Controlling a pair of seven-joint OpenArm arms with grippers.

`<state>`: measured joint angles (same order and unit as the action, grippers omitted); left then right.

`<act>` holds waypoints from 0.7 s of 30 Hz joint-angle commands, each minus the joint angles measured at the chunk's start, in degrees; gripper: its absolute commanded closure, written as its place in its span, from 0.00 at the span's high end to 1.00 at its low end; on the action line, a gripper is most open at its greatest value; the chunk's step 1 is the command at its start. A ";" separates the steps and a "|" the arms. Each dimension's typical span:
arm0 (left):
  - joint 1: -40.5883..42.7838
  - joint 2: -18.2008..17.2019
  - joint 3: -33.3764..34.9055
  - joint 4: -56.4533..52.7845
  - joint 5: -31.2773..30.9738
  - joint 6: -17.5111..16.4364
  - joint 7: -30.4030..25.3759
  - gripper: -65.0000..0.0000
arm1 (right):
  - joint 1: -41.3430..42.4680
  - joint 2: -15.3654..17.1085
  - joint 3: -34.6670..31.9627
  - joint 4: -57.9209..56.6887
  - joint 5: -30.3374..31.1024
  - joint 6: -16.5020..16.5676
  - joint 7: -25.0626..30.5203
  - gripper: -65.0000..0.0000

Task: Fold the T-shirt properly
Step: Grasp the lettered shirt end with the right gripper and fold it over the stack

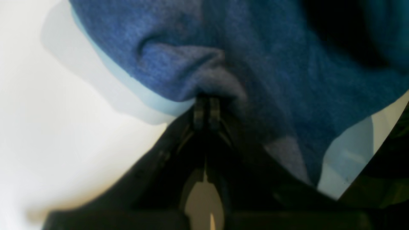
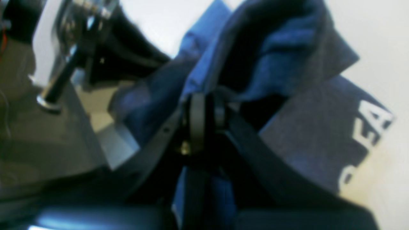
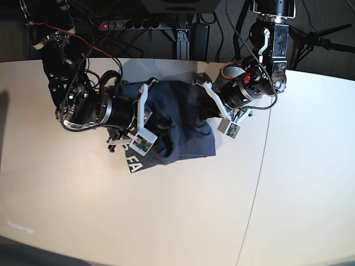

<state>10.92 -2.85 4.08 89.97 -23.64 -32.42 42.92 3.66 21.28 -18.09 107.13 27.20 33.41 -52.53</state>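
The T-shirt (image 3: 177, 124) lies bunched on the white desk (image 3: 183, 221) between the two arms, near the far edge, with part of its white lettering (image 3: 133, 162) turned up at the near-left corner. The fabric is soft, light knit cotton — it will sag, crease and drag in layers, so a hold is best taken at hems, shoulder seams or corners rather than mid-panel, where several layers may come up together. The left end effector (image 1: 207, 107) is clenched on a pinch of the blue cloth, its fingers pressed together with the fabric puckering above them. The right end effector (image 2: 204, 111) is likewise clamped on a gathered fold, close beside the lettered side. Both arms reach inward over the garment from opposite flanks, wrists angled down toward the desk — forearms low and roughly level.
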 commanded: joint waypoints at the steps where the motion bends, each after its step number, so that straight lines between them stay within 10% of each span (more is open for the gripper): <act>1: -0.09 0.02 0.11 0.22 0.37 -0.85 1.66 0.00 | 0.94 0.44 -1.22 1.03 -0.37 -1.22 2.34 0.00; 10: -0.09 0.02 0.11 0.22 -1.44 -0.85 3.61 0.00 | 4.26 0.44 -13.33 0.83 -18.12 -2.14 7.56 0.00; 21: -0.11 -2.32 -0.09 0.35 -9.64 -3.48 9.25 0.00 | 10.08 0.42 -13.57 -3.67 -22.43 -2.49 9.18 0.00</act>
<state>10.92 -4.86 4.08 89.86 -34.28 -34.22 50.81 12.56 21.58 -31.86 102.69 4.67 32.97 -44.69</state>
